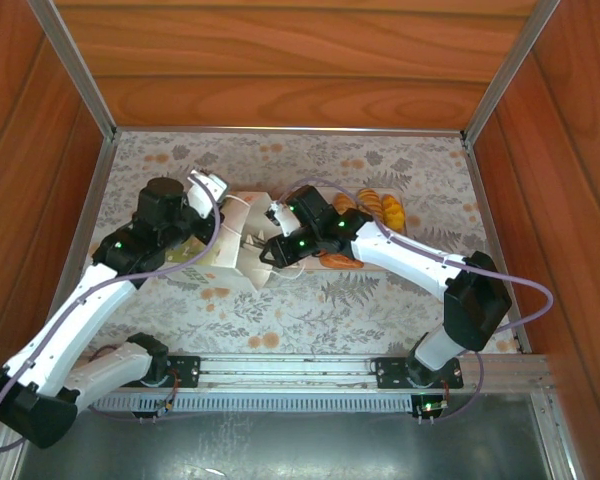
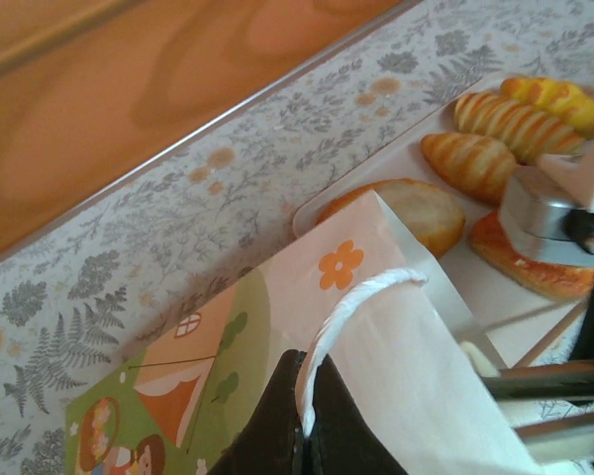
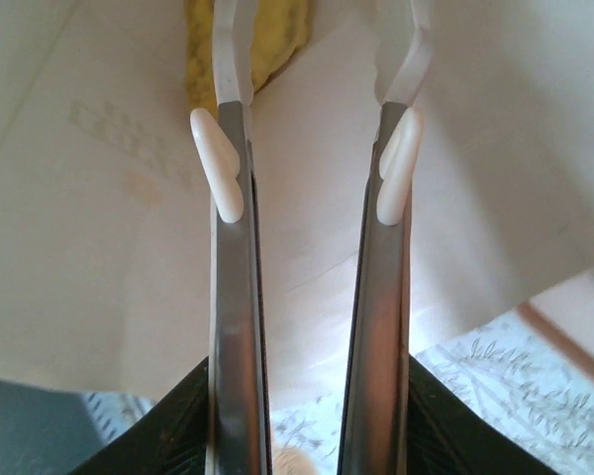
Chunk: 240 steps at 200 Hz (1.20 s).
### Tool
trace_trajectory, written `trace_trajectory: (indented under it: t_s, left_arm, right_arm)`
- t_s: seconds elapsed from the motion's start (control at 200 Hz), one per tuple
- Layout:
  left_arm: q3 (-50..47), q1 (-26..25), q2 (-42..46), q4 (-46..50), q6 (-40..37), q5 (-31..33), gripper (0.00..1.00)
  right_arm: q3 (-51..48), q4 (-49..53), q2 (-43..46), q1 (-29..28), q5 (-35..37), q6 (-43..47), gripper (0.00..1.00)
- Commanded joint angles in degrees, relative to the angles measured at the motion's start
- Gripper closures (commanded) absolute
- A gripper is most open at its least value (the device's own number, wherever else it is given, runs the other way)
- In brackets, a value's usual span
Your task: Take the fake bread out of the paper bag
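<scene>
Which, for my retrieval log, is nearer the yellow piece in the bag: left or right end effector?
Right. The right end effector reaches inside the paper bag beside the yellow piece; the left end effector pinches the cord handle.

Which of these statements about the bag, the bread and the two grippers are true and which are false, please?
1. The left gripper pinches the cord handle of the paper bag. True.
2. No fake bread is out of the bag. False: several pieces lie on the tray.
3. The right gripper stands open. True.
4. The bag is plain brown. False: it is whitish with a colourful print.
</scene>
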<state>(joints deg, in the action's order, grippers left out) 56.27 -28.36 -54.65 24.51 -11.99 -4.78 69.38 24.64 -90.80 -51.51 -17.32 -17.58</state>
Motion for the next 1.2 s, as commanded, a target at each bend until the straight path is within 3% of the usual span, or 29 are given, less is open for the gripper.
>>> trace_trajectory:
  t_s: [0.0,0.385,0.485,0.735,0.915,1.194]
  left_arm:
    - [0.4,-0.1,3.8,3.2,1.0,-1.0,1.00]
    - [-2.8,-0.1,10.7,4.8,11.2,5.8,1.00]
    - [-3.7,-0.1,11.3,4.8,13.0,6.3,1.00]
    - [-3.4,-0.1,10.4,4.8,15.0,6.7,1.00]
    - [-2.9,-0.1,9.3,4.8,14.5,6.0,1.00]
    - [-3.6,-0.1,9.5,4.8,13.5,7.7,1.00]
  right_arm:
    - [0.3,-8.1,-1.9,-3.6,4.6,7.1,0.59]
    - [0.1,-21.4,-11.2,-16.8,21.2,7.6,0.59]
    - [1.2,-22.2,-14.1,-18.4,22.4,7.3,0.59]
    - [4.7,-18.8,-18.1,-18.6,24.8,3.5,0.55]
    - [7.2,-18.5,-19.6,-17.3,20.7,0.3,0.53]
    - [4.2,-19.0,-16.7,-15.7,20.6,-7.6,0.53]
